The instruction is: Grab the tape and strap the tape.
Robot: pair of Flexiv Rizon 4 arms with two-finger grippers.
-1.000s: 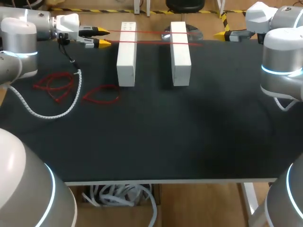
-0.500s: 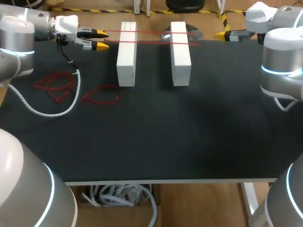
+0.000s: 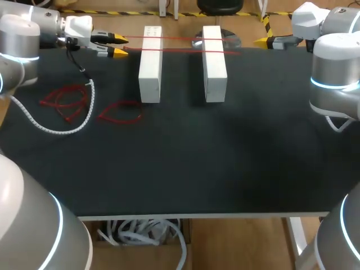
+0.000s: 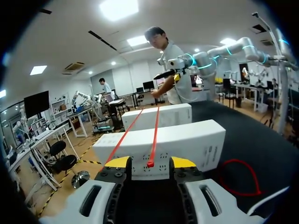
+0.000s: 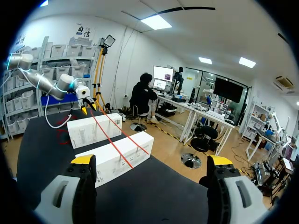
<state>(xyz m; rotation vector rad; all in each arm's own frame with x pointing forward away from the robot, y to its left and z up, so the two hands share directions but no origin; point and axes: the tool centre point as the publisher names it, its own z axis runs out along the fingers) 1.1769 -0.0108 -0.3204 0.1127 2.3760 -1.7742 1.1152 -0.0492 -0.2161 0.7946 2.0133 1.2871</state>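
Across the white blocks (image 3: 151, 62), the red tape (image 3: 183, 38) is lying loose by the left gripper (image 3: 119, 45), its fingers parted, apparently for strapping them; the right gripper (image 5: 152, 161) is being held wide, empty.

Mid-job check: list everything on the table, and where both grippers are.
boxes: two, white, side by side at the far middle of the table.
straight tape: two lines, red, across both box tops.
loose tape loops: two, red, left of the boxes.
coiled cable: one, white, beside the loops.
left gripper: yellow tips, open, at the straight tape's left ends.
right gripper: yellow tips, open, empty, far right.
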